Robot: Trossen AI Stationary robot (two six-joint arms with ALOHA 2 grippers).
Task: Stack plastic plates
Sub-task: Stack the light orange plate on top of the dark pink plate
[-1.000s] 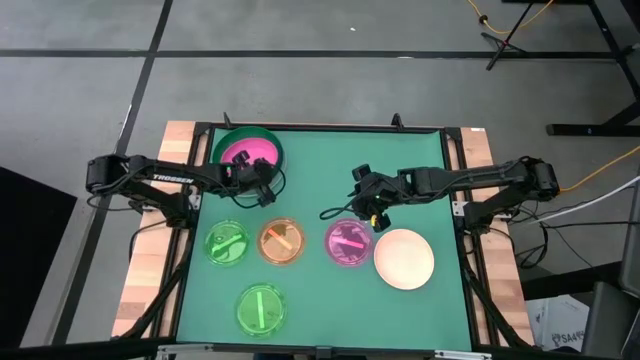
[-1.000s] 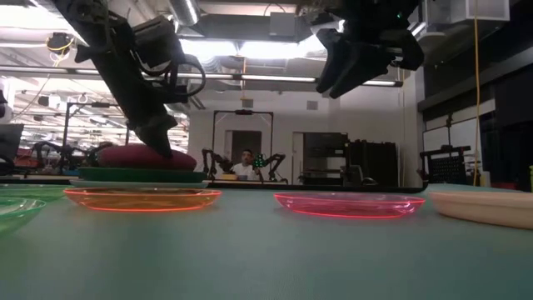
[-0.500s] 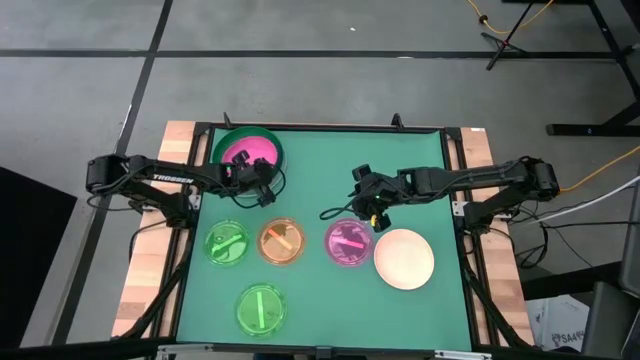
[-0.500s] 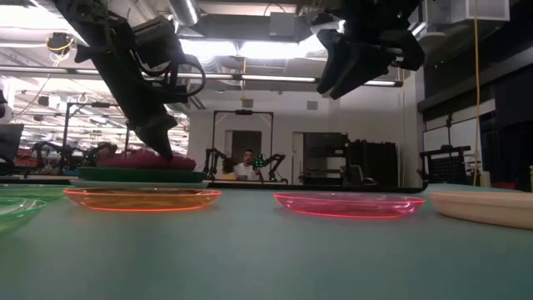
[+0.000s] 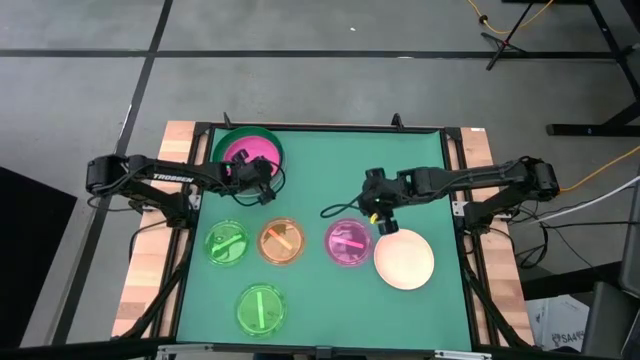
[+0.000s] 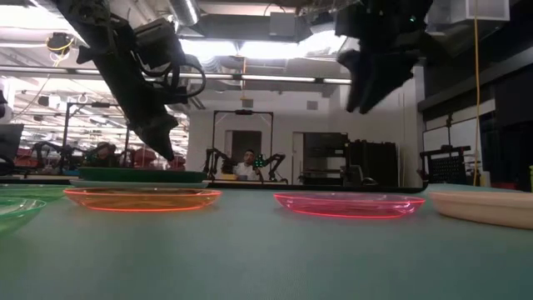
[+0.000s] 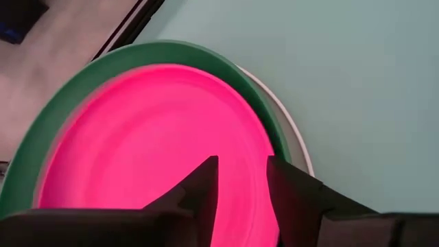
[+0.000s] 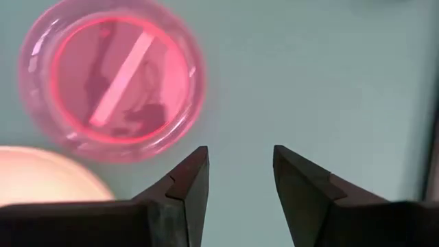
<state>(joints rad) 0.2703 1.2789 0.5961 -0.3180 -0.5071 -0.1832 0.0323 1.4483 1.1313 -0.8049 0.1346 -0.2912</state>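
Left gripper (image 7: 241, 180): fingers (image 7: 199, 185) parted by a narrow gap, empty, poised over the magenta plate (image 5: 243, 152), seen in the left wrist view as (image 7: 151, 137). Magenta plate nested in the dark green plate (image 5: 222, 142), with a pale rim of a further plate (image 7: 291, 134) peeking out beneath, all at the far left corner of the desk (image 5: 320, 290).

Right gripper (image 8: 240, 175): fingers (image 8: 188, 180) spread apart, empty, raised above bare green surface just behind the pink translucent plate (image 5: 347, 242). Cream plate (image 5: 404, 258) touching or just overlapping the pink one on its right; cannot tell which.

Rest of the near row, flat on the green desk cover: orange translucent plate (image 5: 281, 240) left of the pink one, green translucent plate (image 5: 227, 243) left again, second green translucent plate (image 5: 260, 309) alone nearer the front edge. Each small plate marked with a bar across its middle.

Wooden strips along both sides of the desk, grey floor around it, orange cable (image 5: 500, 22) at the far right.

Low view: ceiling lights, dark rack frames, and a seated person (image 6: 247, 167) far behind the desk, between the orange and pink plates.
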